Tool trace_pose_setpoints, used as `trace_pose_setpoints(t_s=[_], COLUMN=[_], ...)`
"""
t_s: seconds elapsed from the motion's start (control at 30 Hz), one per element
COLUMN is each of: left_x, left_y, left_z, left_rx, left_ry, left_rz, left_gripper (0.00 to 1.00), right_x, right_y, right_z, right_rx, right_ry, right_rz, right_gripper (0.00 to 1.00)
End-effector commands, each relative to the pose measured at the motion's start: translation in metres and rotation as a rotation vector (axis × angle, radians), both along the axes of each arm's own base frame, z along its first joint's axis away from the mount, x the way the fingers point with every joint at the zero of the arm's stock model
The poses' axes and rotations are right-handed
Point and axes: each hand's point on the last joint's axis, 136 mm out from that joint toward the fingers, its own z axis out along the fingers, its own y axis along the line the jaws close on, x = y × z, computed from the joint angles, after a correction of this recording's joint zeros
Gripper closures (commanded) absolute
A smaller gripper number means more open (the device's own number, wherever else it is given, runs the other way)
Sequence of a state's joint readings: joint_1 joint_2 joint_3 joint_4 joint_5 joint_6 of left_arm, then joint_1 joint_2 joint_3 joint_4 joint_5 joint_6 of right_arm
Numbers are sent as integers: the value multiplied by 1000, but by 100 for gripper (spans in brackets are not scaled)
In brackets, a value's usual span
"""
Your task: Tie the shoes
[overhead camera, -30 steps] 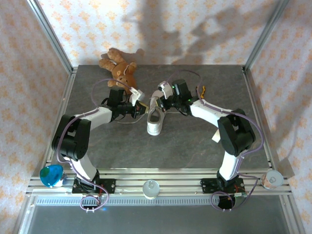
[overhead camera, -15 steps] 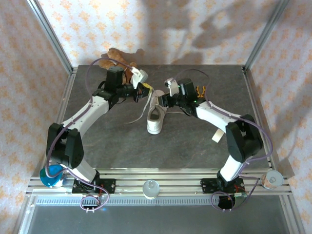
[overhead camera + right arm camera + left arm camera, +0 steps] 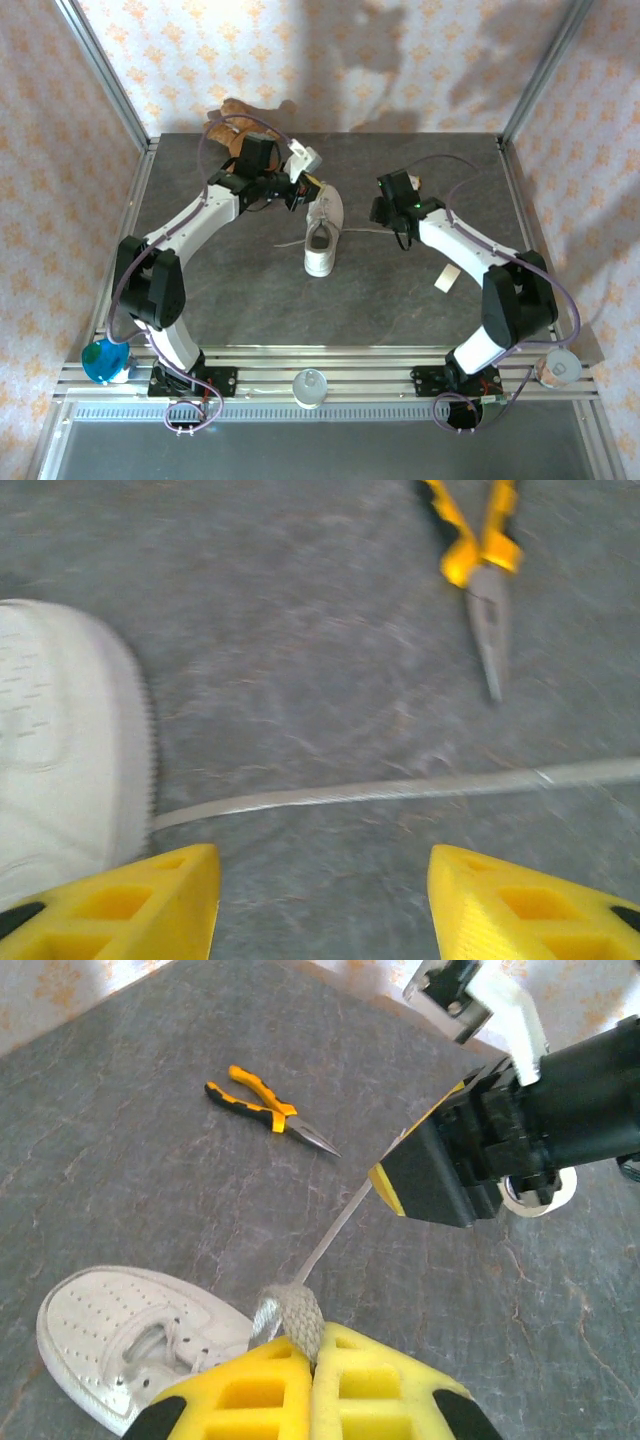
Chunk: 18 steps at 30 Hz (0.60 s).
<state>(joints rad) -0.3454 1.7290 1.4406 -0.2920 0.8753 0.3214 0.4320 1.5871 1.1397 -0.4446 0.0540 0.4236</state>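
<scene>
Showing one sneaker [image 3: 110, 1335], one pinched lace [image 3: 292, 1312], one pliers [image 3: 268, 1110]

My right wrist view is blurred: the sneaker [image 3: 50, 730] is cut by the left edge, the handles of the pliers [image 3: 487, 600] by the top. My left arm [image 3: 195, 215] hides most of the teddy bear [image 3: 232, 112]
</scene>
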Motion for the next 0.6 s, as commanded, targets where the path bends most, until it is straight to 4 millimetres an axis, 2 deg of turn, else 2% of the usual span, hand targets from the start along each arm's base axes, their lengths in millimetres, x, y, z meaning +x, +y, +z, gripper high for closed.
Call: trace_pose_setpoints(t_s=[0.0,0.27,0.57], left_x=[-4,-14,-17], left_y=[-2,-9,-14], left_z=[0,5,3], left_rx=[59,71,62], left_ry=[-9,-24,-21], left_rz=[-32,-77,-102], left_gripper=[100,100,100], right_x=[-14,6,29], right_y=[-37,-49,-22], right_z=[-23,-46,-85], right_rx=[-88,-20,98], right_ry=[88,137,230], right_rz=[-191,-313,-370], right_gripper=[42,38,38])
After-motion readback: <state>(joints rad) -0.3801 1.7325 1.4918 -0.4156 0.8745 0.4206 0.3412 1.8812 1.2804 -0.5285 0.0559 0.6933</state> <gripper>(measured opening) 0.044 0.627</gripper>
